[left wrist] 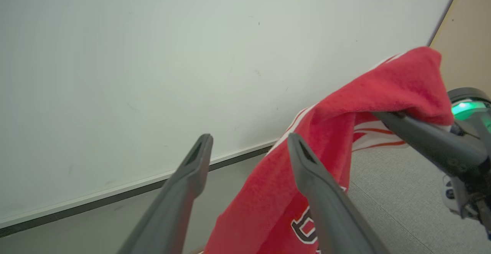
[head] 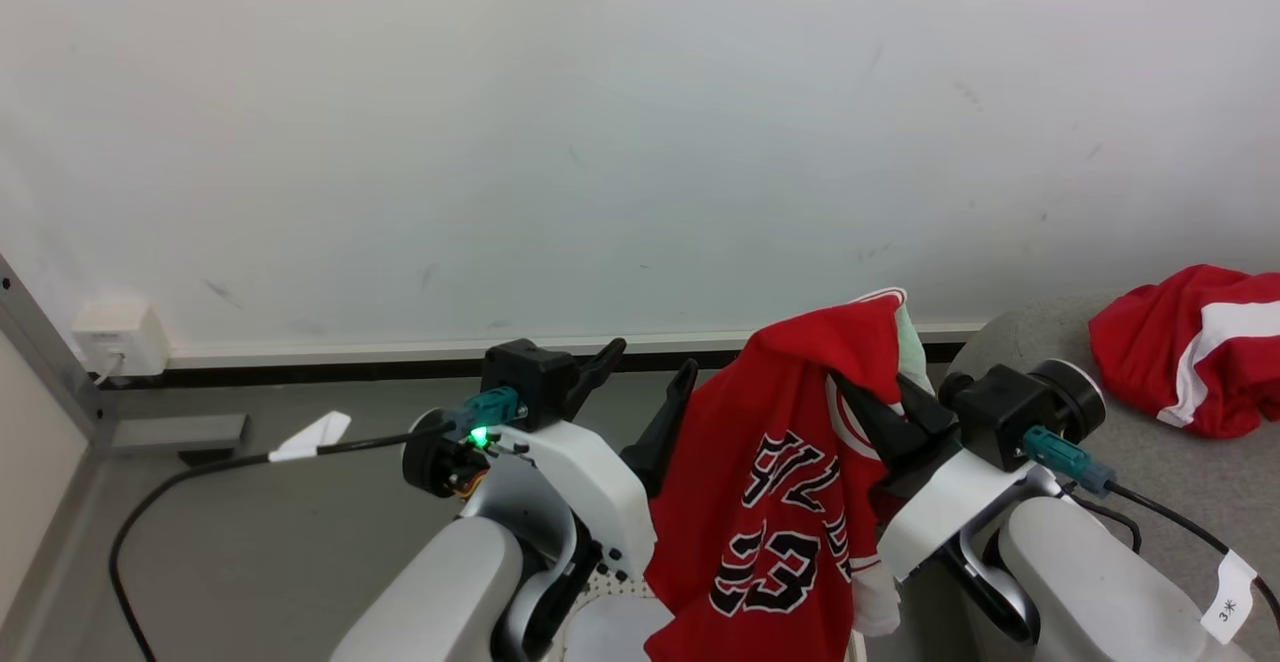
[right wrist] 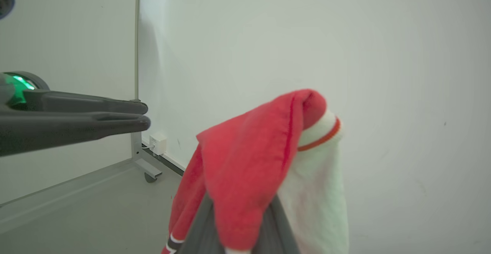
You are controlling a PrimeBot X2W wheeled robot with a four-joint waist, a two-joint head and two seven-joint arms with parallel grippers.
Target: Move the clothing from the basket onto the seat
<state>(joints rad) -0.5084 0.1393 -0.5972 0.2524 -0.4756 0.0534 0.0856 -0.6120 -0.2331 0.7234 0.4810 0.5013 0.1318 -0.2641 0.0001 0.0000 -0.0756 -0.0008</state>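
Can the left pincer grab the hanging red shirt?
Probably yes. The left pincer is open and sits right beside the shirt, with nothing between them.

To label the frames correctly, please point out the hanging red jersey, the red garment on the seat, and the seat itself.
hanging red jersey (head: pixel 720 462): head view, red panel beside lettering.
red garment (head: pixel 1150 332): head view, fold left of white stripe.
seat (head: pixel 1190 472): head view, bare grey fabric below garment.

Clothing (left wrist: pixel 337 123) beside left gripper (left wrist: pixel 249 139) (spread wide)
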